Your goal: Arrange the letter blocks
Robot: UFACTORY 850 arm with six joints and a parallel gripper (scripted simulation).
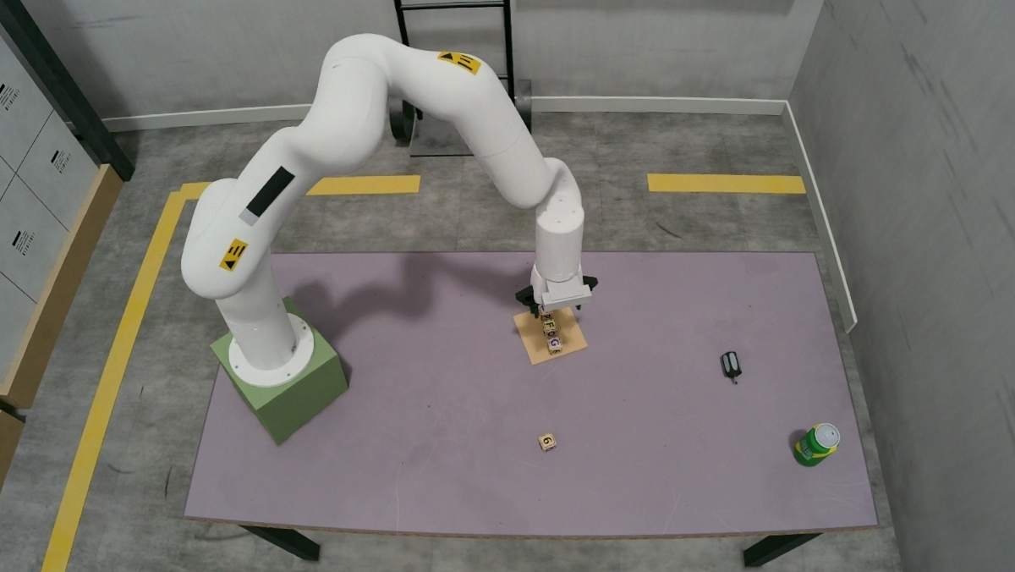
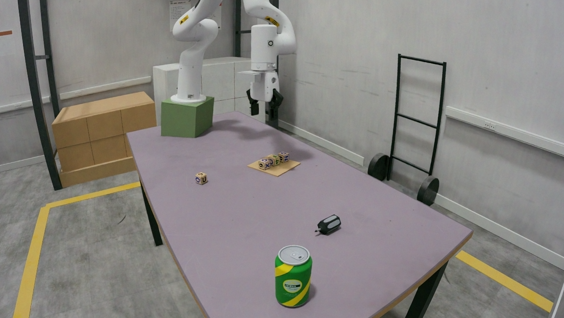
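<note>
Three small wooden letter blocks [image 1: 551, 328] stand close together in a straight row on the tan mat [image 1: 550, 337]. In the top view the two nearer tops read F and G; the gripper hides part of the far block. The row also shows in the exterior view [image 2: 273, 160] on the mat [image 2: 272, 166]. A fourth block [image 1: 546, 442] with a 6 on top lies off the mat on the purple table, also seen in the exterior view [image 2: 201, 178]. My gripper [image 2: 263, 104] is open and empty, high above the far end of the row; in the top view the gripper [image 1: 555, 299] overlaps that end.
A green drink can [image 1: 816, 444] stands near the table's right front corner. A small black object [image 1: 731, 365] lies right of the mat. The arm's green base block [image 1: 280, 380] sits at the table's left. Cardboard boxes [image 2: 100, 134] stand on the floor beside the table.
</note>
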